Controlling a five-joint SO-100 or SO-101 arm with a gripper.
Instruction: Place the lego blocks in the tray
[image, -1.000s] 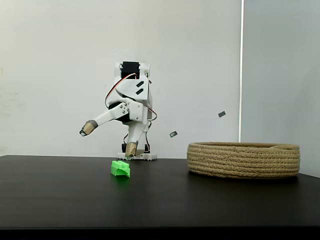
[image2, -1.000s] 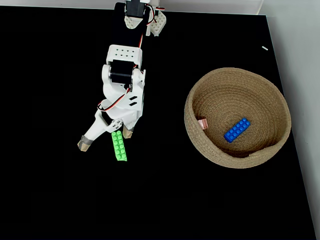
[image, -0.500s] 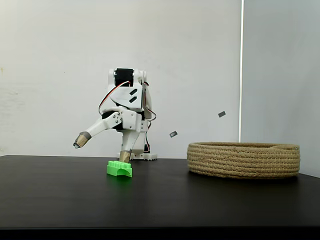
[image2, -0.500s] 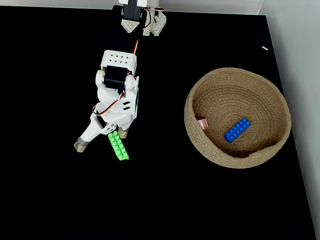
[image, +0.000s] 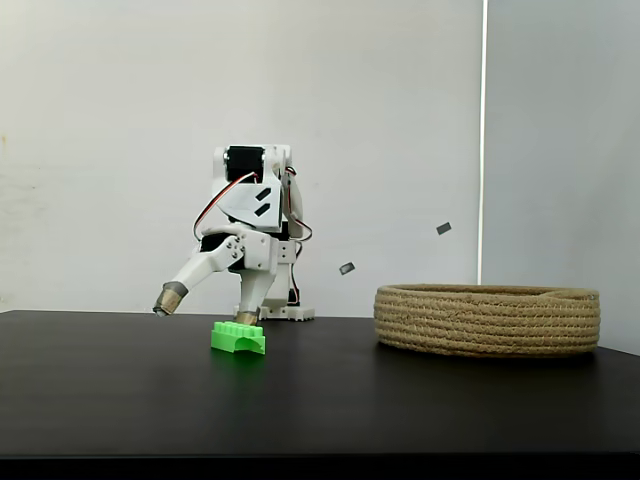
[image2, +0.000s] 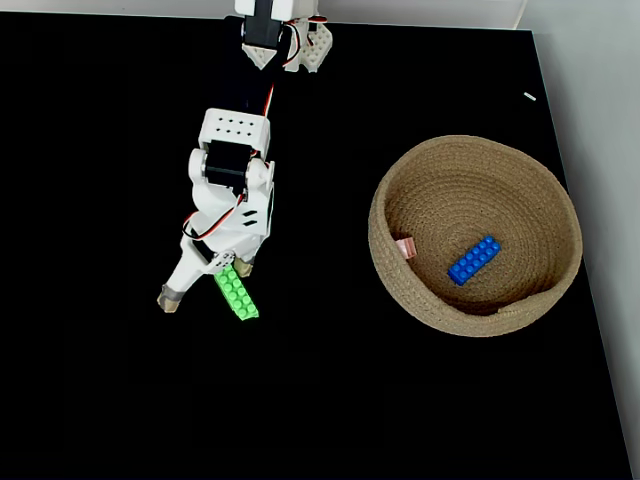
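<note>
Black and matte, the surface (image2: 120, 400) carries everything in both fixed views. Left of centre in the view from above, the white arm (image2: 232, 180) reaches down from the top edge of the frame, and its end effector (image2: 205, 283) is spread wide, holding nothing. One tan-tipped finger (image2: 168, 298) points toward the lower left, and the other tip (image2: 245, 264) sits just beside the upper end of the green brick (image2: 237, 293). From the side, the end effector (image: 205, 309) shows the same spread: the left fingertip (image: 165, 300) hangs clear above the surface, while the right fingertip (image: 246, 317) comes down right at the top of the green brick (image: 238, 338), which lies flat on the surface, studs up, between the two fingers; I cannot tell whether that tip touches it.

Well to the right, the tray (image2: 385, 235) of coiled tan rope sits near the right edge of the surface; in the side view the tray (image: 487, 320) is at lower right. Inside it, the pale pink brick (image2: 405, 247) rests against the left inner wall and the blue brick (image2: 474, 259) lies at a slant on the floor of the tray, apart from it.
</note>
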